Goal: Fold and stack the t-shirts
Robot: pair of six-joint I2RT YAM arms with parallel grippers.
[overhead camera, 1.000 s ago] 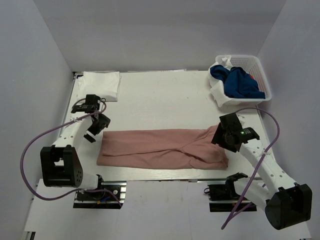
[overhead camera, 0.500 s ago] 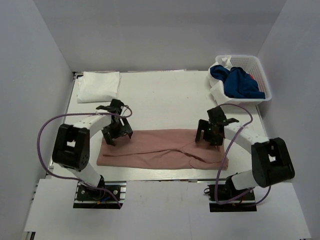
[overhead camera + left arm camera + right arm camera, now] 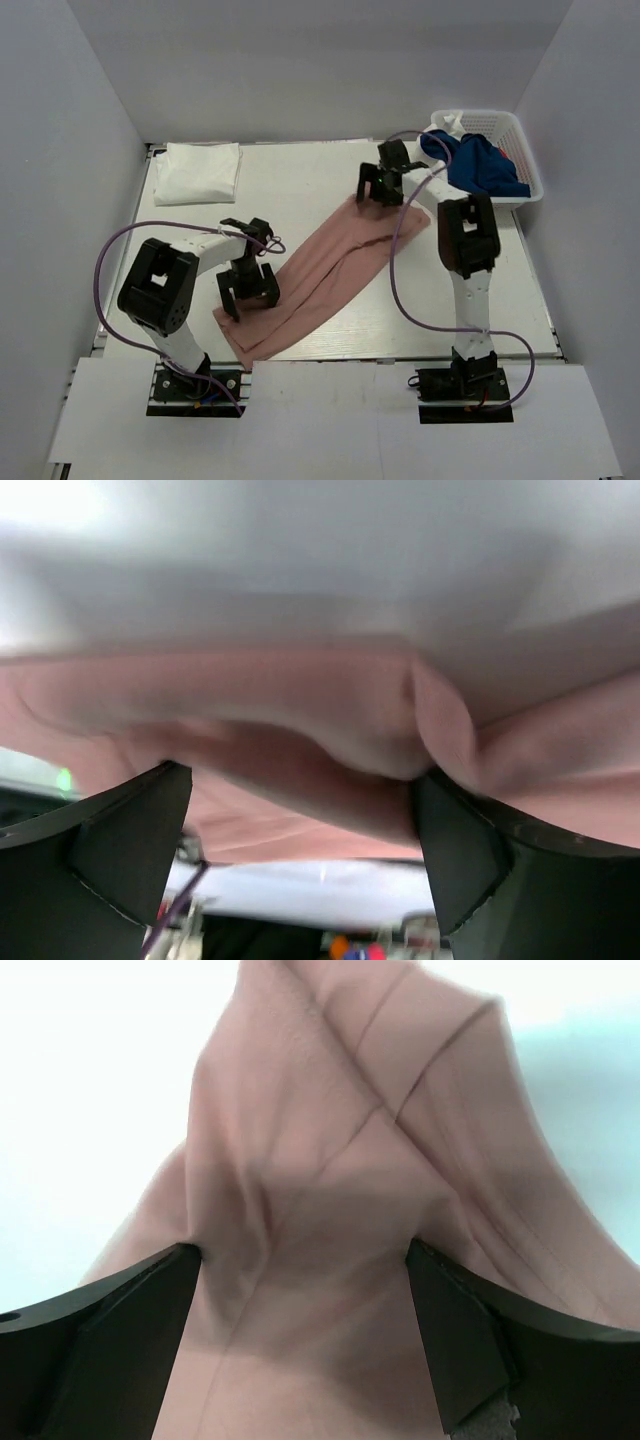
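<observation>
Where the dusty pink t-shirt [image 3: 335, 262] lies as a long folded strip on the worktop [image 3: 300, 190], neither end is pinched. Left end effector [image 3: 249, 297] is open at bunched cloth, and right end effector [image 3: 381, 194] is open at the opposite end. A folded white t-shirt [image 3: 200, 172] lies well beyond left end effector. The navy t-shirt [image 3: 478, 168] sits in the mesh basket [image 3: 520, 135], just right of right end effector.

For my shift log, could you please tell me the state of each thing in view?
Pink tee: folded into a long strip, lying diagonally, gripped at neither end.
White tee: folded, flat at the far left corner.
Navy tee: crumpled in the basket.
Basket: upright, holding cloth.
Left pincer: open at the pink tee's near end.
Right pincer: open at its far end.
</observation>
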